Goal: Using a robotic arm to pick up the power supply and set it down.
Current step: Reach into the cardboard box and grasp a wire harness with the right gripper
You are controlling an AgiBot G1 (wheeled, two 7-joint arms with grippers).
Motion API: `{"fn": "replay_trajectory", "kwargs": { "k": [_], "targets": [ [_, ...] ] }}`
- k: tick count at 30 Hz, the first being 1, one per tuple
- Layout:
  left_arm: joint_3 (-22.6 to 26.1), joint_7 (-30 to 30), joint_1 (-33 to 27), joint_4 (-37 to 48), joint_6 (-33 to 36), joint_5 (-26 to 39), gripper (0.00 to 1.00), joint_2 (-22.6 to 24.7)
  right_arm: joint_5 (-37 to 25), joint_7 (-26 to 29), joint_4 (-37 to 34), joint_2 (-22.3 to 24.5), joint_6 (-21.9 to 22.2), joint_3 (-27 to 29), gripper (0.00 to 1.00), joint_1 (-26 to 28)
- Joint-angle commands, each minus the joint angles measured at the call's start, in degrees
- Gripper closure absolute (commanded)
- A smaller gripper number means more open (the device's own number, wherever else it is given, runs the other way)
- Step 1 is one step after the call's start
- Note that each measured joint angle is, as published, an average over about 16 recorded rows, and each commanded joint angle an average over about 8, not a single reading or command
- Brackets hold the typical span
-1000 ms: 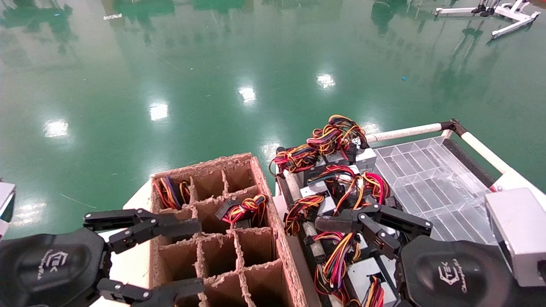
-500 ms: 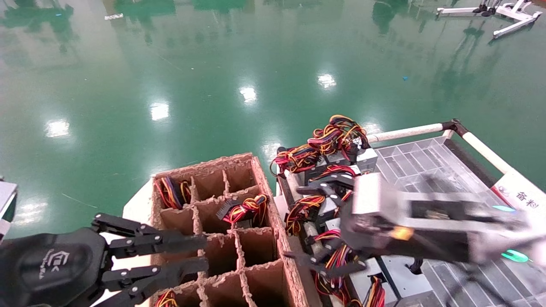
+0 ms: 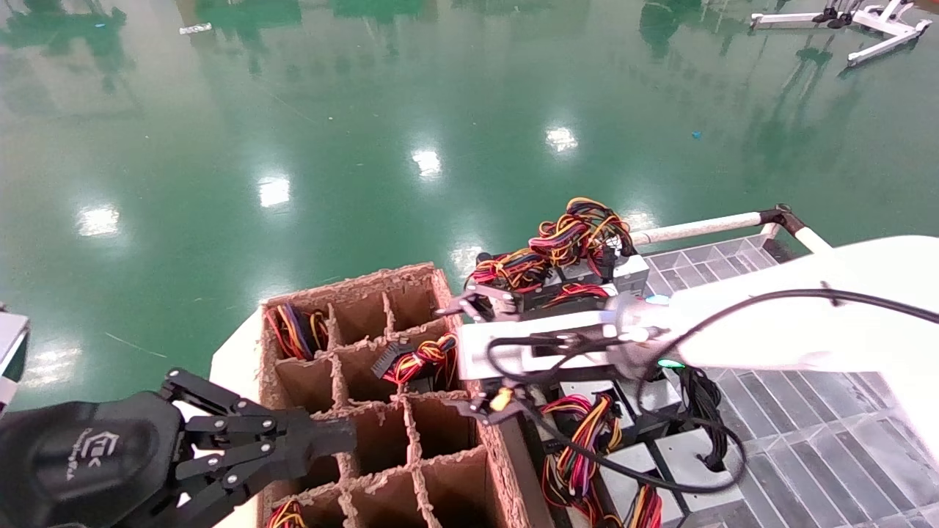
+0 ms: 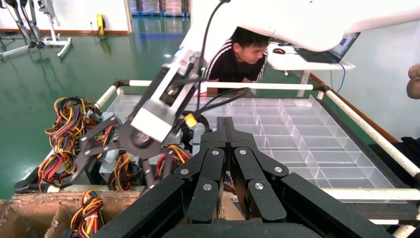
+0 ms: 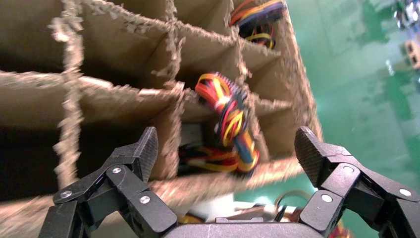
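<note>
Several silver-grey power supplies (image 3: 628,273) with red, yellow and black wires lie piled on the cart's left part. One more sits in a cell of the cardboard box, its wire bundle (image 3: 423,355) (image 5: 230,114) sticking up. My right gripper (image 3: 456,356) (image 5: 226,148) is open and empty. It hovers at the box's right wall, facing that cell. The white right arm (image 3: 792,323) stretches across the pile. My left gripper (image 3: 334,436) (image 4: 224,123) is shut on nothing, low at the box's near left side.
The cardboard box (image 3: 446,293) has torn dividers; other cells hold wires (image 3: 295,330). A clear compartment tray (image 3: 704,271) (image 4: 297,129) fills the cart's right part, framed by white rails (image 3: 697,227). A person (image 4: 242,54) leans in behind the cart. Green floor lies beyond.
My right arm has swung from the near right, over the pile, leftward to the box's edge, gripper staying open. My left gripper's fingers have come together from wide open.
</note>
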Motion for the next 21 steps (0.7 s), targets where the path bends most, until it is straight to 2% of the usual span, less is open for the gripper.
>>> {"fn": "replay_trajectory", "kwargs": {
  "k": [1,3,4,5,12,21],
  "targets": [
    [0.0,0.0,0.0,0.0,0.0,0.0,0.34,0.0,-1.8,-1.9,-1.8,-2.1,1.1,-1.0,1.0,1.0],
    [0.0,0.0,0.0,0.0,0.0,0.0,0.11,0.0,-2.5,-3.4,-3.6,-3.5,1.8,-1.4,1.0,1.7],
    [0.0,0.0,0.0,0.0,0.0,0.0,0.04,0.0,-2.7,-4.1,-4.4,-4.1,2.0,-1.5,1.0,2.0],
    [0.0,0.0,0.0,0.0,0.0,0.0,0.01,0.0,-3.0,-4.8,-5.2,-4.7,2.2,-1.7,1.0,2.4],
    [0.0,0.0,0.0,0.0,0.0,0.0,0.0,0.0,-4.5,-8.0,-10.4,-7.9,2.9,-2.8,1.0,4.3],
    [0.0,0.0,0.0,0.0,0.0,0.0,0.0,0.0,-5.1,-10.2,-14.7,-9.8,3.6,-3.4,1.0,5.7]
  ]
}}
